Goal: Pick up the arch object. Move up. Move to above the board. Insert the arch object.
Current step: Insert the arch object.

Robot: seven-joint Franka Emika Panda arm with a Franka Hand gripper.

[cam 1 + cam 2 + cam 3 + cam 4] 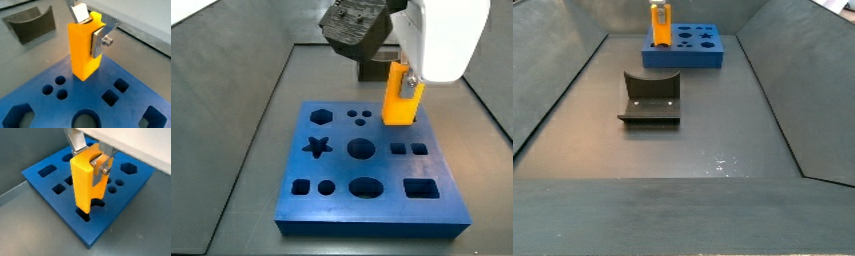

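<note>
Wrist views: the hand pinches the upright arch object near its top, its lower end at the board, over a notched hole. Side views: arch object upright at the board's edge; fixture apart on the counter.

This is a robot test cell in a lab. A bare grey surface is fenced by sloping grey walls, like a trough. On it stand a dark L-shaped fixture and a blue board with shaped cut-outs, where the gripper holds an orange arch object.
</note>
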